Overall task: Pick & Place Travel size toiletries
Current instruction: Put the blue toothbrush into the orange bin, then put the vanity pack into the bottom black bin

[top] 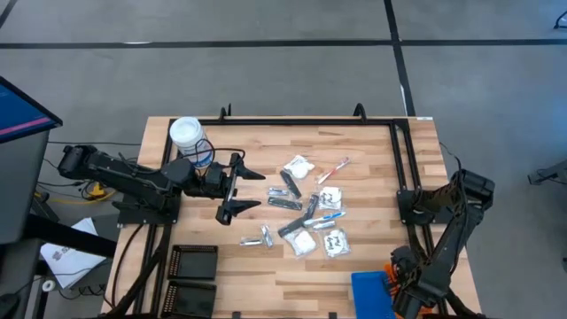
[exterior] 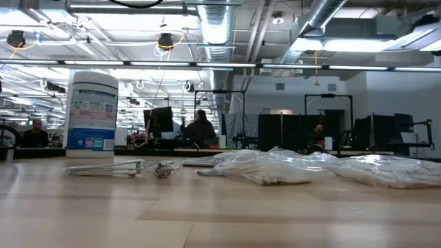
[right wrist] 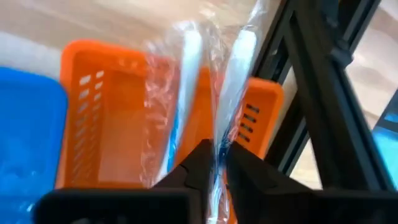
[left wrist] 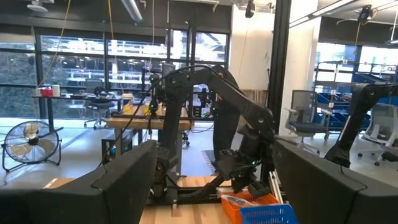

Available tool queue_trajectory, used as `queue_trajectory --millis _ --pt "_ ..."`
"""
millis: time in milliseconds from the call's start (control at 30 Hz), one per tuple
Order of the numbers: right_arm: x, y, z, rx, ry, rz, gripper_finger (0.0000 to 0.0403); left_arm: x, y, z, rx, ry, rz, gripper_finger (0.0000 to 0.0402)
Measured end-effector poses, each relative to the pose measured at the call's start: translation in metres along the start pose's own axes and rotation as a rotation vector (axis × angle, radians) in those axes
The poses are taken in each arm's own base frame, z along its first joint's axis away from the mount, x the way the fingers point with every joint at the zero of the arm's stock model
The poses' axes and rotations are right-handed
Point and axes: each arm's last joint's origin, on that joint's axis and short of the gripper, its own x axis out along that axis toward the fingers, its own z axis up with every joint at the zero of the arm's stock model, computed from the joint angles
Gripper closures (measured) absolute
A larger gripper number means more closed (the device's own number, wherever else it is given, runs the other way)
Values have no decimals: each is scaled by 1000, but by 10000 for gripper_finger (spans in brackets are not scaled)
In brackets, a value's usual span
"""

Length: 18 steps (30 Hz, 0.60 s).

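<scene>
A: Where is the right gripper (right wrist: pixel 214 163)?

B: Over the orange tray (right wrist: pixel 112 118) at the table's near right corner, with the blue tray (right wrist: pixel 28 130) just beside it. Its two dark fingers are pressed almost together, pinching the clear wrap of a packet holding two toothbrushes (right wrist: pixel 211 81). The packet stands up from the fingertips and hangs over the orange tray's open inside.

A: Any brand on that wrap?

B: None I can read; the plastic is glossy and blurred.

A: And the left gripper (top: pixel 251 190)?

B: Spread wide, hovering above the wood table (top: pixel 372 275), fingers pointing towards the pile. Just behind it stands the round white-lidded jar (top: pixel 186 133).

A: The rest of the toiletries?

B: The travel size toiletries (top: pixel 306 208) lie scattered in front of the left gripper's open fingers, mid-table: white crinkly sachets, dark sticks, a red-pink wrapped toothbrush (top: pixel 334 168) at the far side, a blue one (top: pixel 329 215) among the sachets, and small silvery pieces (top: pixel 257 238) nearest the gripper.

A: Does the jar's label read?

B: In the low view it shows a blue-and-white label with small print, too fine to make out. The sachets carry dark printed marks, equally illegible.

A: Anything else on the table?

B: Two black trays (top: pixel 192 270) sit near the front edge on the left gripper's side.
</scene>
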Motion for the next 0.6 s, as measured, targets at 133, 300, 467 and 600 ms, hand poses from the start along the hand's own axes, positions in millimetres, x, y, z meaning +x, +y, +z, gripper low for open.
queue_trajectory --millis 133,300,467,600 --pt "0 3 -2 -18 20 24 304 0 0 0 0 0 0 88" --pt "-9 2 0 -21 5 5 235 0 0 0 0 0 0 88" --pt "-38 -2 3 -42 -24 -39 177 0 0 0 4 1 0 88" --pt "-70 -4 6 -85 -53 -20 157 0 0 0 27 4 0 88"
